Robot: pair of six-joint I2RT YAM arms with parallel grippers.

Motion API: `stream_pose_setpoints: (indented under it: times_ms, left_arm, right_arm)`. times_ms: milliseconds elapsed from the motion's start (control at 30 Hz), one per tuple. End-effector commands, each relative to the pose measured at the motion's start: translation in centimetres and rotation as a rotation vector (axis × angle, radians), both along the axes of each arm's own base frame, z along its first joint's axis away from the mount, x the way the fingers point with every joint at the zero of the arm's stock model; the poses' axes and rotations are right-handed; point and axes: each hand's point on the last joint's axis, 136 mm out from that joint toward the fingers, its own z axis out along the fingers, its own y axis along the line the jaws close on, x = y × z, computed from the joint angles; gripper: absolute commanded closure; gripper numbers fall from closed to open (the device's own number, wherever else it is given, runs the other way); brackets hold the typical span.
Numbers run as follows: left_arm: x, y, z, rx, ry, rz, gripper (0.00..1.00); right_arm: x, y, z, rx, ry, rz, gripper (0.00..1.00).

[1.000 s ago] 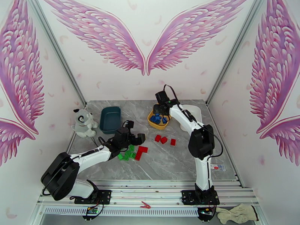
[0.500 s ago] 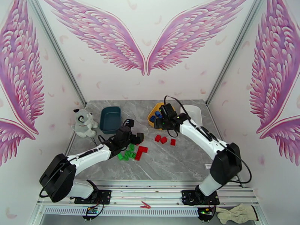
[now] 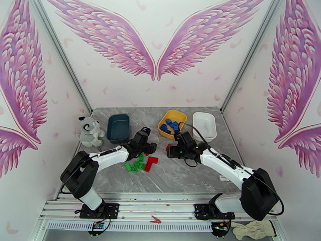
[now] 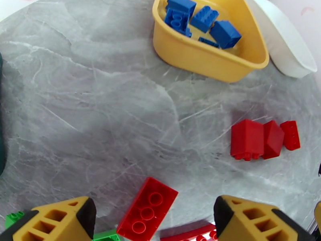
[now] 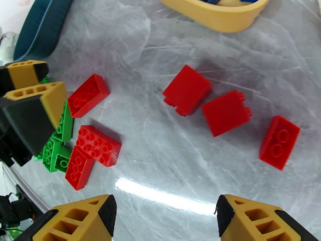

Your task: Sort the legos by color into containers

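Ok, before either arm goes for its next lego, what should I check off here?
1. Left gripper open, empty: ok.
2. Right gripper open, empty: ok.
3. Red brick lined up between the left gripper's fingers: ok.
4. Three loose red bricks ahead of the right gripper lie apart: not all, two sit close together.
5. Yellow tray holds blue bricks only: ok.
6. Grippers clear of each other: ok, though close.
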Motion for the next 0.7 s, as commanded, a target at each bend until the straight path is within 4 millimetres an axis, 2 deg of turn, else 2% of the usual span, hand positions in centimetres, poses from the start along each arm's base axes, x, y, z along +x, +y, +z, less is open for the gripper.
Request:
stream_pose_setpoints:
  times_ms: [0,333,533,667]
  left_arm:
    - [0.5,-0.3,-0.6,0.045,0.029,-0.032,0.17]
    - [1.2,0.1,-4.2,0.174,0.118,-0.028,0.24]
    - [0.7,0.0,-4.0,0.186,0.131,-0.044,0.27]
    - [0.3,0.0,-4.2,0.185,0.144,-0.056,0.34]
  right_arm:
    - [-0.1,2.0,1.5,0.118,-0.039,0.038,0.28]
    - [-0.5,1.1,1.8,0.101,-0.072,0.027,0.25]
    - [-0.3,0.7,1.7,0.075,-0.083,0.014,0.25]
    - [-0.2,0.6,1.6,0.067,-0.084,0.008,0.25]
